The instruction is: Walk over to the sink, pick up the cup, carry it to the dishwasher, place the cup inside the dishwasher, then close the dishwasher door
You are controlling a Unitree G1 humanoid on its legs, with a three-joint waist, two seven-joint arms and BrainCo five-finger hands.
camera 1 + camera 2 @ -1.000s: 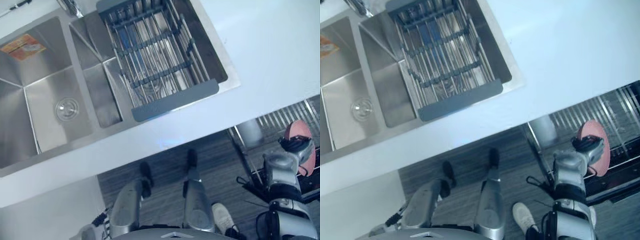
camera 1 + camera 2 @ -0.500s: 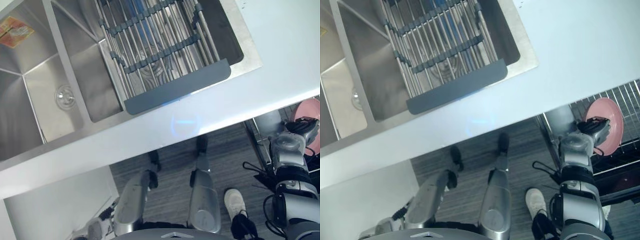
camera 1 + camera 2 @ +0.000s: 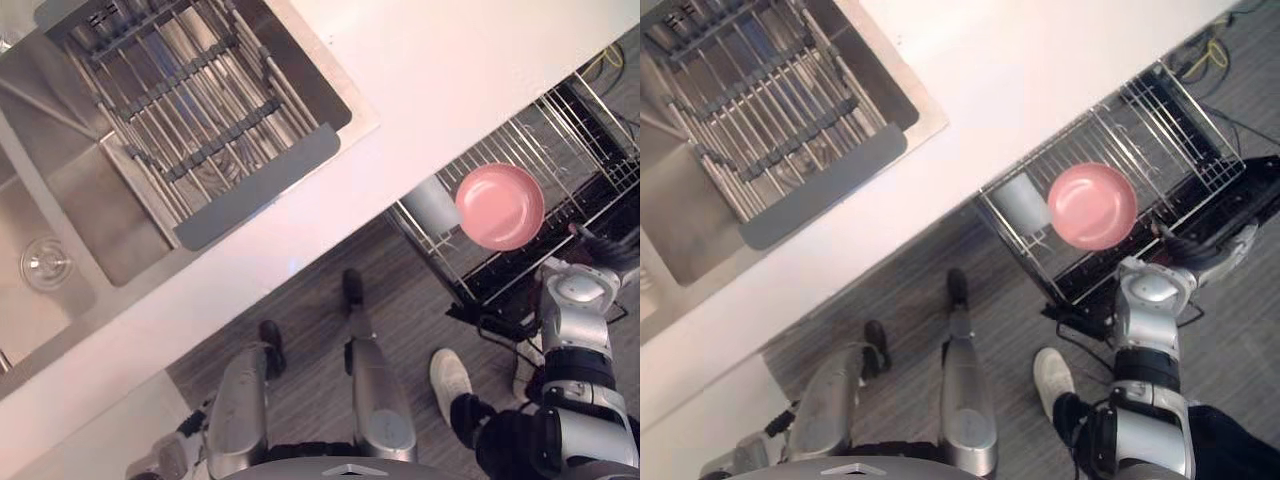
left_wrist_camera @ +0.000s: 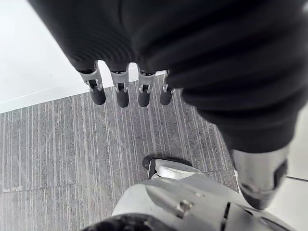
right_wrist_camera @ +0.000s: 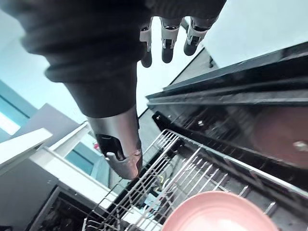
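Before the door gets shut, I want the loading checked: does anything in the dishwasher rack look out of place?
The pink round bowl seems to lie face up on the wire dishwasher rack, not slotted upright, beside a pale grey cup. The right hand is open and apart from it.

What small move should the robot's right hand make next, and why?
Probably draw the right hand back, clear of the dishwasher rack: the pink bowl already rests in the rack and the open hand is apart from it, holding nothing.
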